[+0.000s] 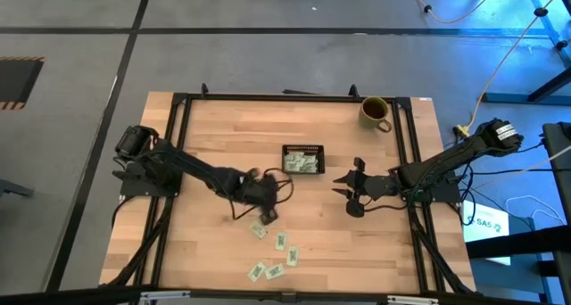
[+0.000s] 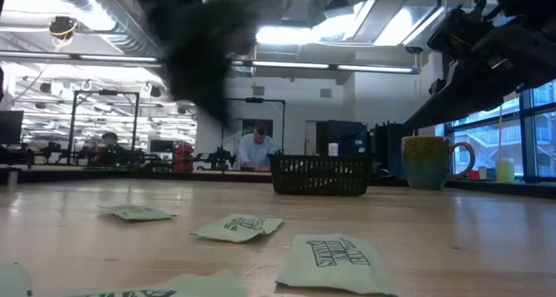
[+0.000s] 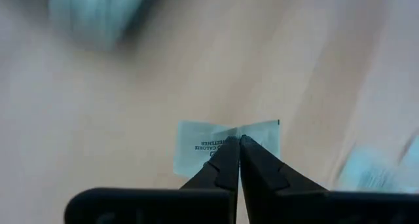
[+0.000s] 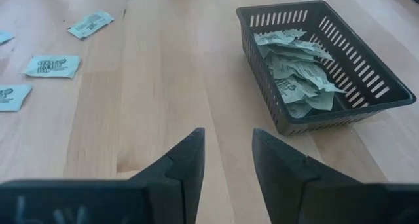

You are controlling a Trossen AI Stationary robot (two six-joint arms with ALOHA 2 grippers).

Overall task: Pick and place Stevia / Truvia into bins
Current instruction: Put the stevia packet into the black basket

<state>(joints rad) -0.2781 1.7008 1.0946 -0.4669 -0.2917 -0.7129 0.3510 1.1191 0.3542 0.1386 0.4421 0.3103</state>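
Packet [image 3: 226,145] first: one small Stevia packet sits pinched between my left fingers [image 3: 219,168], which are squeezed tight together on its near edge. Its long side runs across my fingertips, not along them, so it sticks out on both sides of the pinch.

My left gripper [image 1: 268,196] is just above the wood table [image 1: 214,144], close to the loose packets [image 1: 277,247] that lie near the front edge. I count about five of them there.

Where does my packet need to go? The black bin [image 1: 302,160] is a little way off, toward the back of the table and to the right of my left gripper. It already has a heap of packets [image 4: 294,67] inside.

My right gripper [image 1: 351,193] waits near the bin's other side, fingers [image 4: 186,165] spread apart and holding nothing. Both grippers are close to the bin, but only my left one has a packet, so I think the left one should carry it there.
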